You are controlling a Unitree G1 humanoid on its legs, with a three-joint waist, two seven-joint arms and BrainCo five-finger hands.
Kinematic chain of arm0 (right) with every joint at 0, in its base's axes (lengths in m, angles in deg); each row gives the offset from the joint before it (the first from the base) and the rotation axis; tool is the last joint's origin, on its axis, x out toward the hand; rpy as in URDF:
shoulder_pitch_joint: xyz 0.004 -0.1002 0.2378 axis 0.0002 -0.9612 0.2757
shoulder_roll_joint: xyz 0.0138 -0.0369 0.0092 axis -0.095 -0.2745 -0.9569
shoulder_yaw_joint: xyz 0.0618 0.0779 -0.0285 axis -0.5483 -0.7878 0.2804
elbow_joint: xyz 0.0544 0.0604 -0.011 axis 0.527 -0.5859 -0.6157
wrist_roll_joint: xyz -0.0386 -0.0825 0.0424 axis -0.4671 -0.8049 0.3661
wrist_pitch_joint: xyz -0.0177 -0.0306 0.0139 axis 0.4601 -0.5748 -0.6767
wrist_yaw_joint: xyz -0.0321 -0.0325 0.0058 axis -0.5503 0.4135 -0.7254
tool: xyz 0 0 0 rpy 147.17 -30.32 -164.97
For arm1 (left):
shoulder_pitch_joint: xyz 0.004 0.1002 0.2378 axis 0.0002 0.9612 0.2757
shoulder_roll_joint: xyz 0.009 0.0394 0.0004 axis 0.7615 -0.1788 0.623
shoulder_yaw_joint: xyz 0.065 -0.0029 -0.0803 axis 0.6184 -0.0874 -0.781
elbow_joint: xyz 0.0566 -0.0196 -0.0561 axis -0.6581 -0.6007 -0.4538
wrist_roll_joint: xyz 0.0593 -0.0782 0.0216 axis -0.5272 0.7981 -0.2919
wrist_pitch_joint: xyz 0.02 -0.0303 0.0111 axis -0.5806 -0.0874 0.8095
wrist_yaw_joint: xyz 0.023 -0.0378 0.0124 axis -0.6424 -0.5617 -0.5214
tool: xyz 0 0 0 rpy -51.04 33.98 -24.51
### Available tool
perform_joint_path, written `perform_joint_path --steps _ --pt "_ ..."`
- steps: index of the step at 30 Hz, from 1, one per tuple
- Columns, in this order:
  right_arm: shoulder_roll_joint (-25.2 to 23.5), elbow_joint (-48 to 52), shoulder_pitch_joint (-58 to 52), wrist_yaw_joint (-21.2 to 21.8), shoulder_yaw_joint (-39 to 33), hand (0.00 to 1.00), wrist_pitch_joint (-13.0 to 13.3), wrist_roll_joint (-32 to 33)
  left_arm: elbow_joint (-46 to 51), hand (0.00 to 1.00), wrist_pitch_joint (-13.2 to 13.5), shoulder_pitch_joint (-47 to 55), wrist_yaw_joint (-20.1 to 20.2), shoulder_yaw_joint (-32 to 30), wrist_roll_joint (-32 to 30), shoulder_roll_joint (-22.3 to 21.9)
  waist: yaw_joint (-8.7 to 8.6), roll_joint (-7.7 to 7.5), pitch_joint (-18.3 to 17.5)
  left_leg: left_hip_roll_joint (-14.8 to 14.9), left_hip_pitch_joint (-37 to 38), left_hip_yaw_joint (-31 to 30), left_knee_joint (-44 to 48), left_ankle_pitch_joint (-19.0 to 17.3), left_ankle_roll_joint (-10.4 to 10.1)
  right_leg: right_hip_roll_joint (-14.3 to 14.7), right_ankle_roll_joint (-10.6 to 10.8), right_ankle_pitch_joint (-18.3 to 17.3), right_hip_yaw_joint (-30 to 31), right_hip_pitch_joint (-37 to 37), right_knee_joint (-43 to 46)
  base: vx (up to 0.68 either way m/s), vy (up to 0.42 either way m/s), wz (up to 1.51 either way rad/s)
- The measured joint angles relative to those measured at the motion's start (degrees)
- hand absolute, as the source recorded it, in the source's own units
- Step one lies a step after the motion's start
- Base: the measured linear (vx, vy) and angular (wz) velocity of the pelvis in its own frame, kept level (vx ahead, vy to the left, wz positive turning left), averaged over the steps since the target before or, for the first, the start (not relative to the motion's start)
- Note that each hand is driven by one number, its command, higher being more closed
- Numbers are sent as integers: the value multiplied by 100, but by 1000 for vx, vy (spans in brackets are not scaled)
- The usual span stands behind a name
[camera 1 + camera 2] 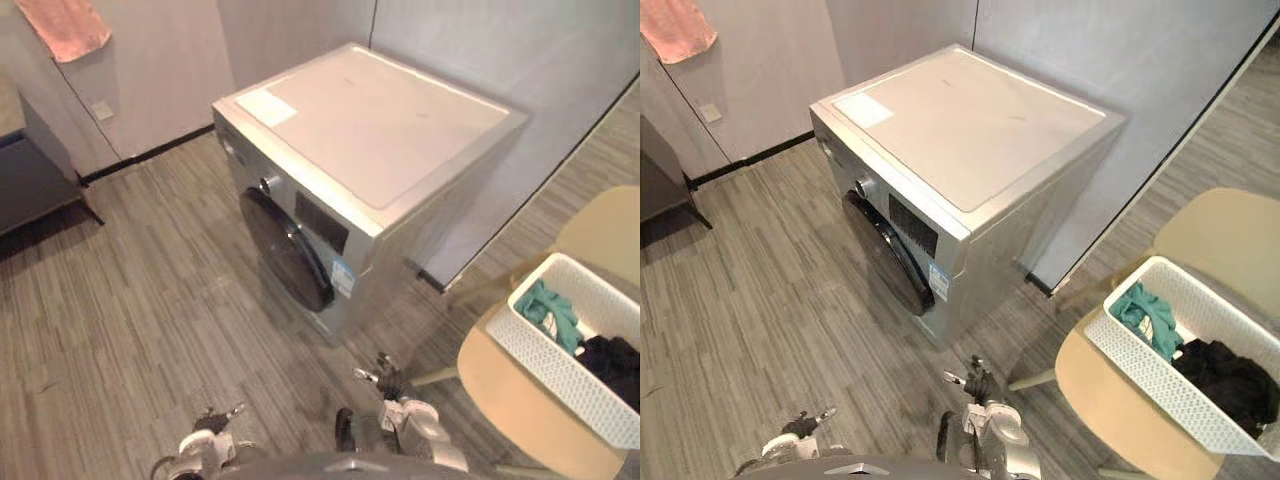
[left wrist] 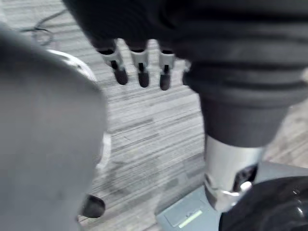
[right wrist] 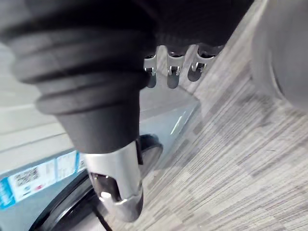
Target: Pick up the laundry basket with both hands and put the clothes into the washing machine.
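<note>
- The silver front-loading washing machine (image 1: pixel 365 150) stands on the grey striped plank floor (image 1: pixel 150 300) against a pale wall, and its round dark glass door (image 1: pixel 285 250) looks closed.
- The white perforated plastic laundry basket (image 1: pixel 545 362) sits on the seat of a pale tan wooden chair (image 1: pixel 515 415), to the robot's right of the machine and well apart from it.
- Inside the basket lie a crumpled teal garment (image 1: pixel 548 312) and a black garment (image 1: pixel 612 360), side by side.
- The left hand (image 2: pixel 139 62) hangs over bare floor with its fingers relaxed and spread from the thumb, holding nothing.
- The right hand (image 3: pixel 171 72) hangs near the machine's front with its fingers loose and apart from the thumb, also empty; the door's rim and a blue label show just past it.
- Neither hand touches the basket.
- A pink towel (image 1: pixel 65 25) hangs at the far left wall.
</note>
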Motion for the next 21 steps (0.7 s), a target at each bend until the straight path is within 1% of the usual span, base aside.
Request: perform_joint_path --steps 1,2,3,4,5,6,7,8,9,10,11,12,13,14,15,17,18,19,21 --pt "70 124 -2 2 78 0 -1 0 83 0 9 29 -4 2 -4 -20 -4 51 18 109 -215 -143 481 51 39 36 -4 -2 -27 78 -49 84 -13 -3" --pt "200 353 -3 4 202 0 2 -6 216 0 8 62 -3 7 -2 -78 -4 146 60 272 -568 -400 1265 302 2 97 -9 -6 -20 206 -108 161 53 -14" --pt "285 527 5 0 315 0 0 -11 287 0 20 69 -10 21 -1 -110 37 201 82 342 -784 -568 1771 690 -6 120 -11 -4 69 339 -197 138 59 -23" --pt "307 607 11 0 378 0 -4 -12 317 0 27 75 -14 23 -1 -105 56 174 92 348 -916 -594 1969 879 24 107 -28 13 128 404 -280 177 139 -35" --pt "344 696 84 0 521 0 1 -70 314 0 44 92 -30 37 -1 -66 65 147 80 334 -1006 -593 2014 631 167 51 -43 63 240 462 -443 161 144 -39" --pt "350 762 180 1 626 0 2 -112 303 0 42 89 -31 90 -1 -56 42 163 68 299 -1057 -507 1665 252 297 -1 -58 158 382 467 -569 196 182 -42" --pt "358 772 229 11 701 0 4 -124 303 0 42 85 -32 85 -2 -59 30 159 70 279 -1051 -502 1364 126 311 -35 -16 201 446 468 -630 168 175 -44" --pt "362 772 307 28 837 0 5 -152 303 0 42 82 -36 88 -3 -55 43 143 79 223 -999 -570 526 -10 303 -130 107 299 534 450 -697 156 215 -43" --pt "383 767 353 103 986 0 15 -224 289 0 44 78 -47 96 -6 -51 55 115 96 95 -891 -709 -479 31 268 -254 233 338 630 422 -706 148 233 -43" --pt "430 767 364 138 1096 0 35 -253 268 0 45 75 -57 124 -6 -52 67 122 86 -2 -799 -804 -979 146 227 -303 295 346 685 397 -695 151 291 -43" --pt "565 767 392 251 1313 0 52 -316 195 0 48 59 -70 178 -12 -56 80 171 63 -79 -723 -915 -1580 604 153 -335 429 351 796 355 -693 131 275 -46" --pt "740 794 413 334 1546 0 52 -337 115 0 43 61 -108 258 -19 -78 76 311 17 -83 -719 -921 -1838 1315 71 -316 569 350 863 328 -716 174 401 -38" --pt "810 773 446 449 1737 0 47 -344 -49 0 44 -20 -116 382 -52 -53 19 337 7 -211 -599 -854 -1975 1034 -234 -398 754 367 961 376 -785 143 413 -16" --pt "788 800 454 495 1808 0 45 -349 -70 0 44 -65 -109 489 -123 84 7 137 14 -408 -588 -829 -2074 1060 -178 -584 824 439 976 380 -905 118 417 -1" --pt "675 831 516 561 2034 0 46 -348 -108 0 37 -108 -98 595 -143 320 24 -43 14 -626 -573 -716 -2271 1108 -85 -771 854 584 978 404 -1206 61 318 0" --pt "598 839 656 636 2174 0 47 -343 -161 0 27 -123 -98 664 -189 465 40 -193 -28 -780 -536 -671 -2416 1162 -8 -900 875 748 978 474 -1500 27 184 -5" --pt "592 840 832 667 2277 0 52 -335 -200 0 34 -126 -102 710 -250 519 50 -223 -44 -867 -512 -640 -2503 1186 36 -967 886 850 981 491 -1636 8 104 -7" --pt "592 840 936 692 2307 0 59 -335 -217 0 35 -126 -103 713 -249 531 50 -219 -41 -892 -504 -610 -2547 1206 60 -986 881 889 982 482 -1681 -8 100 -13" --pt "608 841 1267 694 2368 0 66 -330 -278 0 32 -155 -112 715 -248 550 67 -199 1 -939 -510 -563 -2596 1238 102 -1027 957 983 991 476 -1811 -33 40 -12"
